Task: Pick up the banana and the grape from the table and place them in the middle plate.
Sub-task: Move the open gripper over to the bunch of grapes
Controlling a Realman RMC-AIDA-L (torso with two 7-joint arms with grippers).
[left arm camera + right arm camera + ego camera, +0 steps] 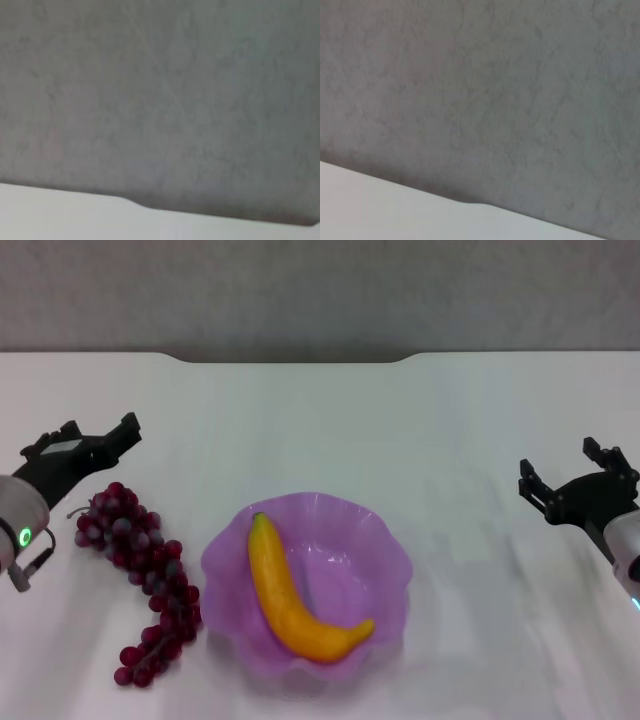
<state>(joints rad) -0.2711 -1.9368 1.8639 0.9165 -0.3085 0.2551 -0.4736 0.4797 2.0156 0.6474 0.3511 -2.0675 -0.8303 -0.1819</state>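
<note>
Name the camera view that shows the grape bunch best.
The head view: the grape lies whole on the table, left of the middle plate. Both wrist views show only wall and table edge, no grapes.

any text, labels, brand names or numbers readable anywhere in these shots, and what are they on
None: no word, number, label or brand can be read in any view.
The banana, the grapes, the purple plate and the white table carry no print.
The only marks are lights, not text: a small green ring light on the left arm near the left gripper; the right arm shows one partly, at the picture's edge.
</note>
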